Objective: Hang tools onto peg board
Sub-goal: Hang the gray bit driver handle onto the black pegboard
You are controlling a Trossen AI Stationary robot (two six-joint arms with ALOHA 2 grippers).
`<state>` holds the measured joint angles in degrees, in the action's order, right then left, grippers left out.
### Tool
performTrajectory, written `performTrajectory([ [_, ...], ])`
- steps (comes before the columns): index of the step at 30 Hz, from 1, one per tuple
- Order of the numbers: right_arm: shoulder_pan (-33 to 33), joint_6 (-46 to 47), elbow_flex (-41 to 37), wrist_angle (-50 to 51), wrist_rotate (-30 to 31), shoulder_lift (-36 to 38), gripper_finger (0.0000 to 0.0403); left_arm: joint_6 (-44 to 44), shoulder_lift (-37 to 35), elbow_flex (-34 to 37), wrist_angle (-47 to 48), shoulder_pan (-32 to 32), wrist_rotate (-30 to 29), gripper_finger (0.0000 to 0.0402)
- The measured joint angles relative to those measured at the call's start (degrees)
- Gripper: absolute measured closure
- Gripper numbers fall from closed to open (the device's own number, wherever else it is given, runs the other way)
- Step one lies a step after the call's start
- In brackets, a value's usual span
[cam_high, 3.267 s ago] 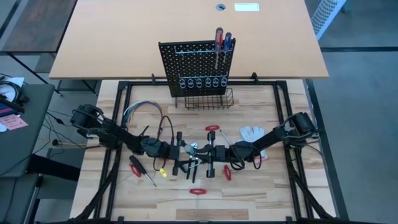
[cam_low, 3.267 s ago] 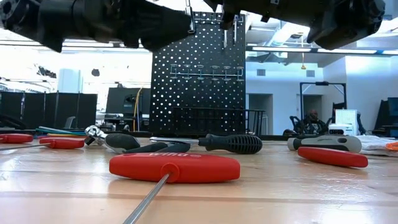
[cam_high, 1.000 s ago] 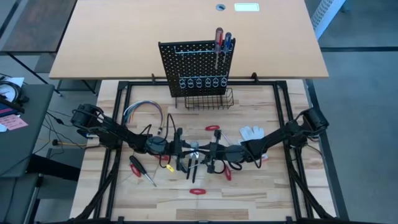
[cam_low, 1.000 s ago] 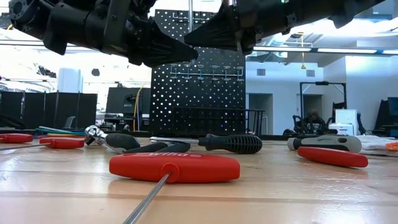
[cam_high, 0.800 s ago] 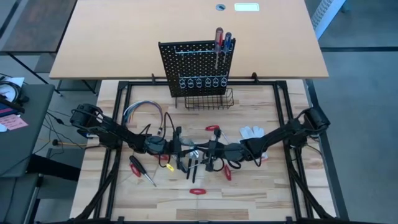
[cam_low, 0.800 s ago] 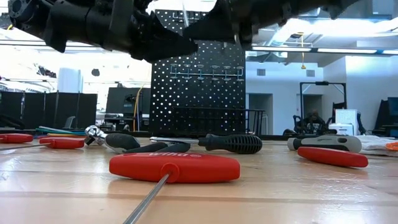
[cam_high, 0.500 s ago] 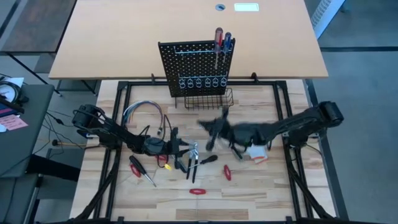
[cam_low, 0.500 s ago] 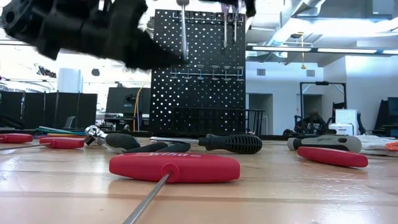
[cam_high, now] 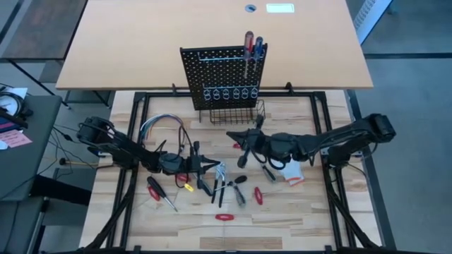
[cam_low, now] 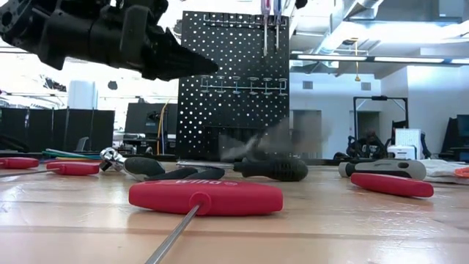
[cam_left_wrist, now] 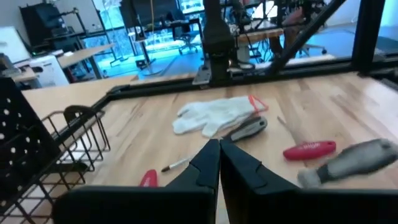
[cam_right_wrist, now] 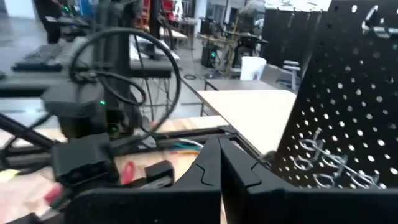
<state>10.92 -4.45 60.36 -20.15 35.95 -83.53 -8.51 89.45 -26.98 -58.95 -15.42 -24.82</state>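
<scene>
Now your right hand [cam_high: 231,135], fingers pressed together and empty, hovers before the peg board [cam_high: 220,75]; your left hand [cam_high: 213,168], likewise closed on nothing, hangs over the tools [cam_high: 224,182] scattered across the counter [cam_high: 296,212].

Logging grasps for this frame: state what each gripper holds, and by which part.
Nothing that shows: in their wrist views the left gripper and the right gripper each have their fingers closed together with no tool between them.
</scene>
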Motion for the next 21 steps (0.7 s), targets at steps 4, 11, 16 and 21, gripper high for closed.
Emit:
performTrajectory([
  [4,0.6,0.0,0.1,0.2,0.0,0.0,0.0402,-0.5,-1.1,0.0,1.3,-0.1,0.1,0.04],
  [11,1.8,1.4,0.1,5.3,0.1,0.4,0.0402,-0.9,-1.4,0.0,2.7,-0.1,0.5,0.0401],
  [16,5.9,-0.4,0.1,15.3,0.1,0.5,0.0403,-3.4,-1.4,0.0,5.3,-0.6,0.5,0.0401],
  [21,10.2,-4.3,0.1,28.1,0.1,0.2,0.0376,-6.4,-1.4,0.0,7.8,-1.0,0.5,0.0398],
])
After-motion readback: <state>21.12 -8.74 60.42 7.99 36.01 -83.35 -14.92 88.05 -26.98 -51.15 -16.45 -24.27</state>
